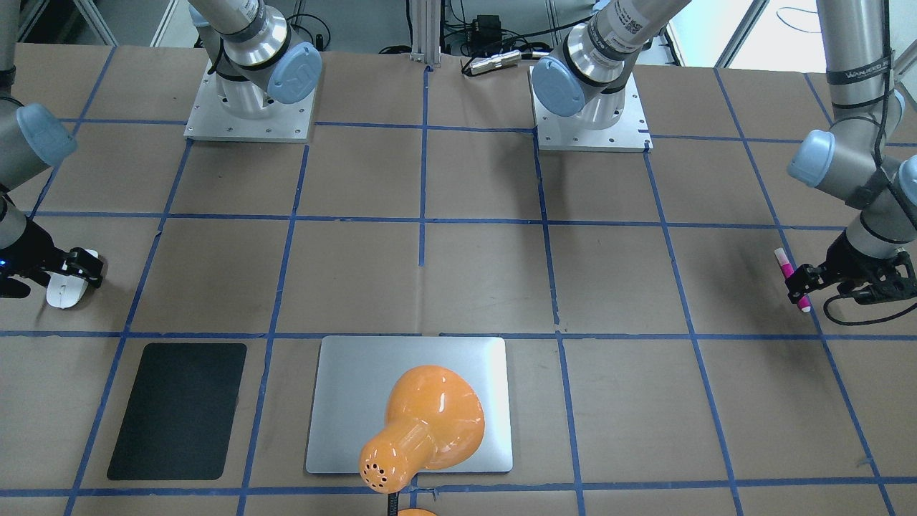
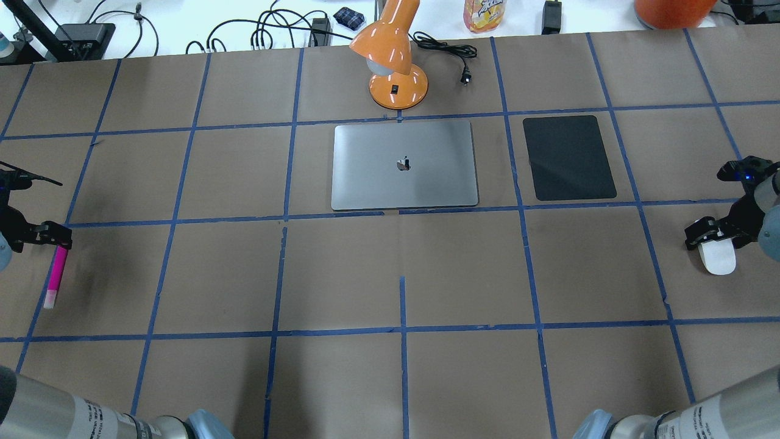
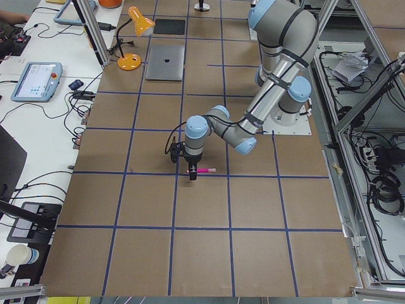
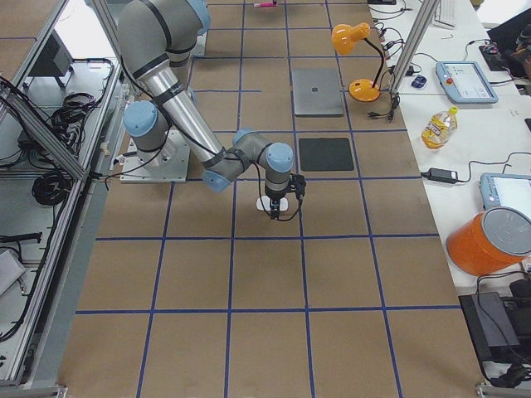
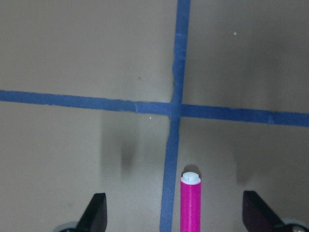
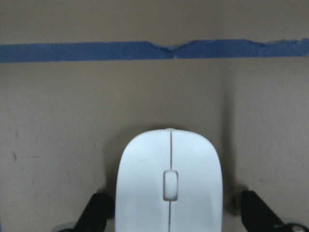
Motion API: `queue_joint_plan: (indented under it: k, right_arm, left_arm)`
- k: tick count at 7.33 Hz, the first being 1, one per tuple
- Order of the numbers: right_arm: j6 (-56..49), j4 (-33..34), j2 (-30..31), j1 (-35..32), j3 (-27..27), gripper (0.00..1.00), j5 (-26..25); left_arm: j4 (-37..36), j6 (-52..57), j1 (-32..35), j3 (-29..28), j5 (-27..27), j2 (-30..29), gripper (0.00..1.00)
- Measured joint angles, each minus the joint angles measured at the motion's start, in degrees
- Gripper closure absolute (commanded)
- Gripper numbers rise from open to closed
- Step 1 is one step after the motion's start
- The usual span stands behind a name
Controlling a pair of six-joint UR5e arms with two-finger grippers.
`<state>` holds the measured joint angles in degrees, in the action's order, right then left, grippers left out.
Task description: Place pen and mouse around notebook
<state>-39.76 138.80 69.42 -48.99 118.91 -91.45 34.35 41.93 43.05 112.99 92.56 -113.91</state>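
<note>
The pen point(image 2: 56, 274) lies flat on the brown counter point(image 2: 402, 268). It is at the far left edge of the overhead view, a little below the middle. The left end effector point(image 2: 53, 236) sits over the pen's top end. In the left wrist view its two black fingers point(image 5: 96, 215) are wide apart, one near each bottom corner. The pen lies between them and neither finger touches it. A strip of blue tape point(image 5: 176, 72) runs just to the left of the pen.

The mouse point(image 2: 718, 259) lies on the counter at the far right edge of the overhead view, about as far down as the pen. The right end effector point(image 2: 716, 239) is over one end of it. In the right wrist view its fingers point(image 6: 99, 215) are apart too, with the mouse between them. There is a gap on the right side. The left finger is very close, and I cannot tell if it touches.

The notebook point(image 2: 365, 177) lies flat in the upper middle of the overhead view, well apart from the pen and the mouse. An orange lamp point(image 2: 396, 61) stands just above it in that view. A black mat point(image 2: 570, 157) lies near its right side, not touching it.
</note>
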Motion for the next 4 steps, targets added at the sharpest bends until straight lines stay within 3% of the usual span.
queue_joint_plan:
  k: [1, 2, 3, 4]
  right_arm:
    - [0.30, -0.40, 0.11, 0.02, -0.06, 0.50, -0.08]
    - [0.50, -1.02, 0.18, 0.03, -0.32, 0.56, -0.12]
    - [0.72, -2.16, 0.22, 0.02, -1.07, 0.59, -0.13]
    - [0.95, -3.69, 0.25, -0.09, -2.12, 0.59, -0.13]
  left_arm:
    - [0.78, -0.08, -0.43, 0.33, -0.04, -0.04, 0.34]
    - [1.78, -0.19, -0.64, 0.47, -0.12, -0.07, 0.47]
    - [2.94, -0.20, -0.90, 0.59, -0.18, -0.06, 0.65]
    - [4.25, 0.08, -1.52, 0.73, -0.27, -0.05, 0.95]
